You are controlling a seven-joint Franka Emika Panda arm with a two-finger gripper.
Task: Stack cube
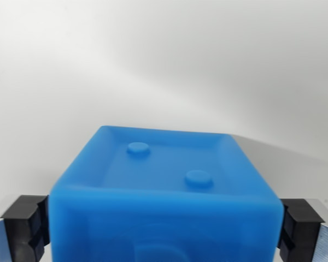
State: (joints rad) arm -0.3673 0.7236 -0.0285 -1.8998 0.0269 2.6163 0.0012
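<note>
Background: a plain white surface (pixel 153 65) fills the upper half of the wrist view, evenly lit, with a soft grey shadow running diagonally toward the wrist view's right. No edges or markings can be made out on it.

Item under inspection: one blue cube (pixel 164 202), occupying the lower centre of the view and cut off by the bottom edge. Its upper face is recessed within a raised rim and carries two round studs (pixel 138 148), one toward the far left, the other nearer and to the right. A faint embossed curve shows on the near face; its form cannot be read.

Gripper (pixel 164 224): two black finger pads (pixel 24 218) on metal fingers stand at either side of the cube, one at the wrist view's left, one at the right. Both pads sit flush against the cube's side faces, so the jaws are set at the cube's full width and clamped on it. Whether the cube rests on the surface or hangs clear of it cannot be told.
</note>
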